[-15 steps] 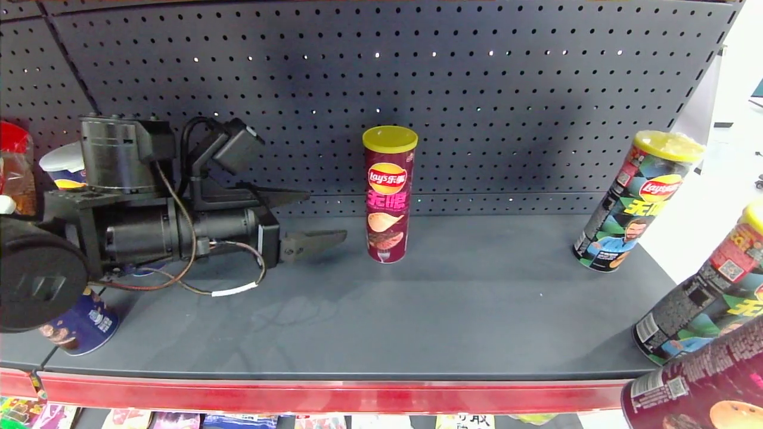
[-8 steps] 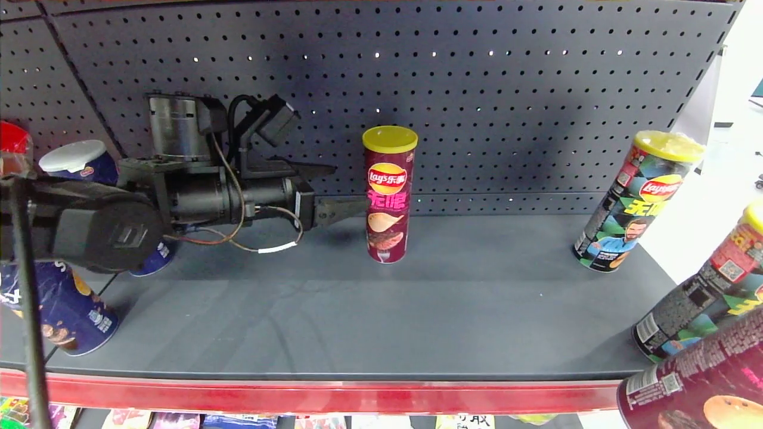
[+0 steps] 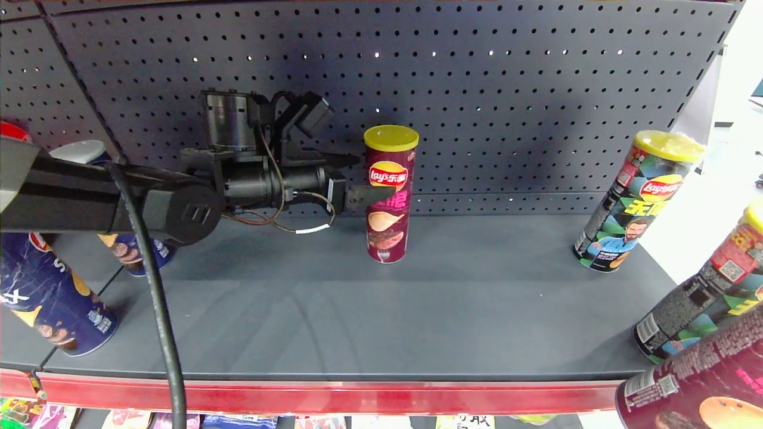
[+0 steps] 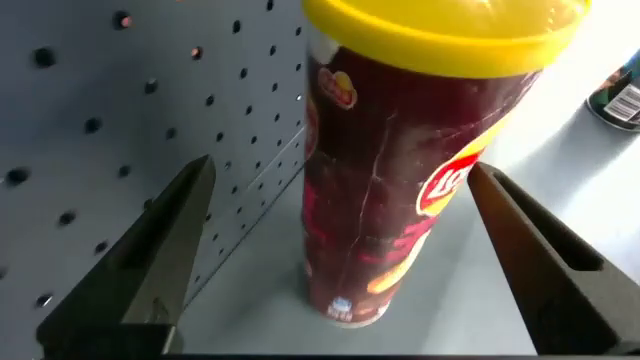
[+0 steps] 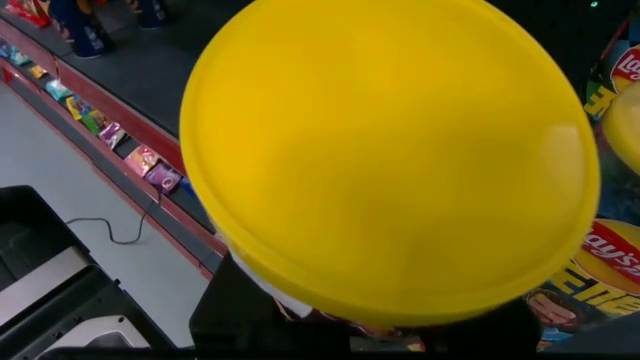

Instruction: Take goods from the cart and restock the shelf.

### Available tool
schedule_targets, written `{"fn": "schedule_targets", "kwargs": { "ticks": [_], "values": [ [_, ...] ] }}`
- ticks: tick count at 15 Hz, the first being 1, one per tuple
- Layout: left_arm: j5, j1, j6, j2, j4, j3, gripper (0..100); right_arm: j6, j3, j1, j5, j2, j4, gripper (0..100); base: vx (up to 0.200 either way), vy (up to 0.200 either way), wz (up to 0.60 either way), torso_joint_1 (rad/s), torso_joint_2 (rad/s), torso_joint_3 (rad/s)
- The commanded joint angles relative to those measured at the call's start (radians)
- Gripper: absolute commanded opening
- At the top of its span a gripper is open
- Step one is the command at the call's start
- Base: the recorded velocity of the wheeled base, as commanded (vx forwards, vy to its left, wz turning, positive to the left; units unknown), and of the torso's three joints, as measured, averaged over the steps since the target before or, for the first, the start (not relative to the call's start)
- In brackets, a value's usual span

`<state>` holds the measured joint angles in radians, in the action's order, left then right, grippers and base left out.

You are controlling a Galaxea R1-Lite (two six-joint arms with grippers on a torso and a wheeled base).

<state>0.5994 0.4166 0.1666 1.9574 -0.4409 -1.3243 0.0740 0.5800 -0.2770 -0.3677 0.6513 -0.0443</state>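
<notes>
Left gripper [image 3: 376, 174]: spread wide and held level, reaching in from the robot's left along the back of the shelf [image 3: 357, 322]. One finger passes behind the maroon can [image 3: 387, 208] and the other in front of it, at the can's upper half, below the lid.
Left fingers [image 4: 165, 250]: the left wrist view shows them wide open on either side of the can, so they sit around it without pressing it.
Maroon can: upright with a yellow lid, standing on the shelf near the pegboard back panel [image 3: 506, 89], about halfway along the shelf's width.
Right gripper [image 5: 375, 330]: low on the robot's right, in front of the shelf's edge, closed around a second maroon can [image 3: 697, 387]. Dark gripper parts show on both sides just under that can's lid.
Second maroon can: off the shelf, leaning, below and in front of the shelf's right front corner. Its yellow lid [image 5: 390, 150] faces the right wrist camera.
Shelf: dark grey board with a red front strip [image 3: 328, 396].
Green-and-black cans: both have yellow lids. One [image 3: 638, 202] stands toward the shelf's right rear, the other [image 3: 703, 292] at the right front edge.
Blue cans: one [image 3: 59, 304] at the left front, another [image 3: 128, 253] farther back, partly hidden behind the left arm.
Lower shelf: coloured packets [image 3: 167, 420] below the red strip.
</notes>
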Motion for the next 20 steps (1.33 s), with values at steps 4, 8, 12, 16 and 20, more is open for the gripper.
{"fn": "schedule_targets", "kwargs": {
  "ticks": [4,8,12,16,20],
  "values": [
    [-0.004,0.044,-0.006,0.04,-0.001,-0.035,100,0.001,-0.005,-0.001,0.0,0.002,0.0,0,0.0,0.0,0.0,0.0,0.0,0.0],
    [-0.007,0.042,-0.009,0.086,0.005,-0.108,100,0.001,-0.006,-0.001,0.0,0.005,0.0,0,0.0,0.0,0.0,0.0,0.0,0.0],
    [-0.003,0.056,-0.029,0.089,0.011,-0.11,0,0.001,-0.003,-0.001,0.0,0.007,0.001,0,0.0,0.0,0.0,0.0,0.0,0.0],
    [-0.003,0.057,-0.032,0.061,0.021,-0.092,0,0.001,0.001,-0.001,0.0,0.01,0.0,0,0.0,0.0,0.0,0.0,0.0,0.0],
    [-0.003,0.067,-0.033,-0.068,0.033,0.05,0,0.001,0.001,-0.001,0.0,0.013,0.001,0,0.0,0.0,0.0,0.0,0.0,0.0]
  ]
}}
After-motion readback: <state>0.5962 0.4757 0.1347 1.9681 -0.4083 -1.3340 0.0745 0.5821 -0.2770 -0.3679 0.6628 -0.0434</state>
